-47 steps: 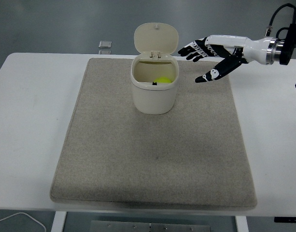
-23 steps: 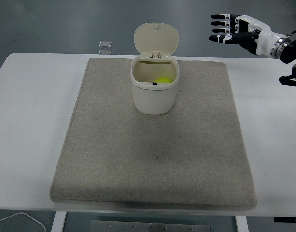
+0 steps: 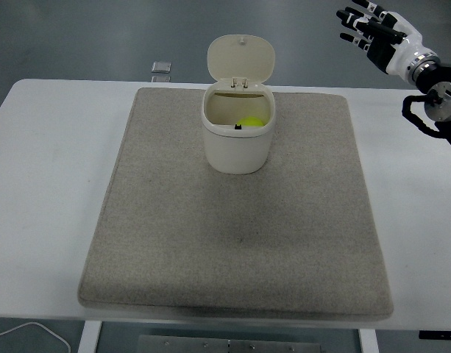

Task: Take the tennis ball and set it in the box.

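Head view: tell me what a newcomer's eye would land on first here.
The cream box stands toward the far middle of the grey mat, its hinged lid tipped up, and the bright yellow-green tennis ball glows inside it. At the top right corner the right hand is raised high off the table, fingers spread and empty.
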Robot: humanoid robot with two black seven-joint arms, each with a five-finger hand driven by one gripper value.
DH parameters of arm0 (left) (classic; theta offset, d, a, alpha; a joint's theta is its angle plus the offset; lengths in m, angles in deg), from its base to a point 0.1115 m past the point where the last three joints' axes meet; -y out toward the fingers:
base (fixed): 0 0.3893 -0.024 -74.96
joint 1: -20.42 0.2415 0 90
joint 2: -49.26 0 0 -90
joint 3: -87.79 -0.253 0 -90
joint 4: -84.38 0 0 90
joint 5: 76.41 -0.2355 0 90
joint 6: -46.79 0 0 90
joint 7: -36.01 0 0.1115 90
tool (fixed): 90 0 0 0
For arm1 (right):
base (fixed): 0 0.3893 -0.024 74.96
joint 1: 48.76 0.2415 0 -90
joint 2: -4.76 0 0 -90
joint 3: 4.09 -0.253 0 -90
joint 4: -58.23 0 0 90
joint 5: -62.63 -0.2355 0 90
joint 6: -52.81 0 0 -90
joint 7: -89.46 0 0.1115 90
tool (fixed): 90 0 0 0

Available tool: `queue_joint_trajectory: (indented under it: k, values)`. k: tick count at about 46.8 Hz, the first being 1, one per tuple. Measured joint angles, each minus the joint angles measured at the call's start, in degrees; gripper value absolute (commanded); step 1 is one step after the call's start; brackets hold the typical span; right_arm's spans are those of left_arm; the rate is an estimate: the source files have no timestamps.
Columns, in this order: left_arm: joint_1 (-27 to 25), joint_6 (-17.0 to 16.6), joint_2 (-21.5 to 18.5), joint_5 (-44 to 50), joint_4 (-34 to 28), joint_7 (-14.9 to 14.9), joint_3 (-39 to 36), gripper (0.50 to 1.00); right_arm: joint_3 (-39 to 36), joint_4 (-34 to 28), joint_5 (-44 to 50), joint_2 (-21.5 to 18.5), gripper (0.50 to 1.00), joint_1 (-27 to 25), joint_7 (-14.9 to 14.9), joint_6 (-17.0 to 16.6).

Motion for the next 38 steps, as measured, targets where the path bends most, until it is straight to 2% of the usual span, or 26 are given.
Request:
queue_joint_trajectory:
  k: [6, 38]
  values:
    - [0.0, 0.0, 0.0, 0.0, 0.0, 0.0, 0.0, 0.996, -1.6, 0.0, 0.0, 0.0, 0.919, -1.7, 0.2, 2.1]
    - [0.0, 0.0, 0.0, 0.0, 0.0, 0.0, 0.0, 0.996, -1.6, 0.1, 0.8, -4.4, 0.919, -3.4, 0.1, 1.6]
